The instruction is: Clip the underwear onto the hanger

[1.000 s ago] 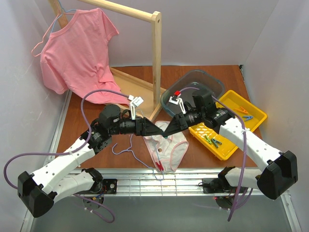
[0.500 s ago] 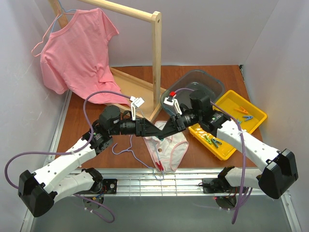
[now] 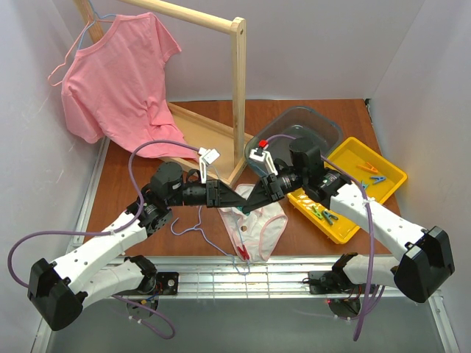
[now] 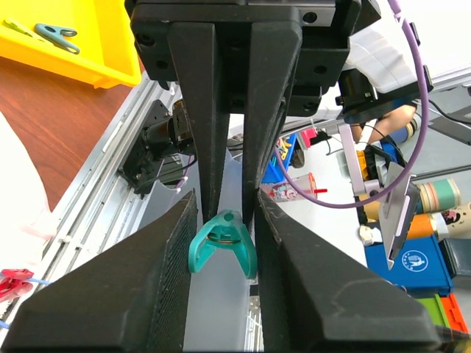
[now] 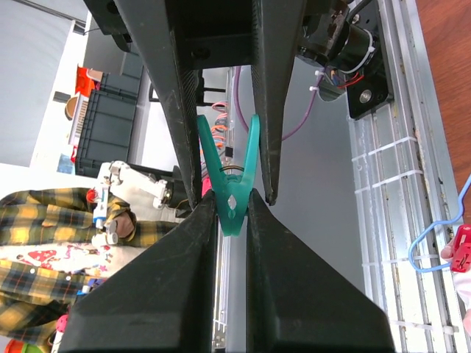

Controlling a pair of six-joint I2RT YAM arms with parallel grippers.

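wrist views show the teal clip (image 5: 229, 176) pinched at its nose by the right gripper (image 5: 230, 202). the left gripper (image 4: 224, 204) brackets its handles, can't tell if it's gripping. from above, the meeting grippers hide the clip and cover the underwear (image 3: 266, 224) waist. hanger (image 3: 210, 239) lies alongside on the table.

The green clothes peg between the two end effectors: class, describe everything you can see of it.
The green clothes peg is teal plastic with a metal spring ring and a diamond-shaped hole near its closed tip. The right end effector pinches that tip; its splayed handles point toward the left end effector, whose fingers clasp them.
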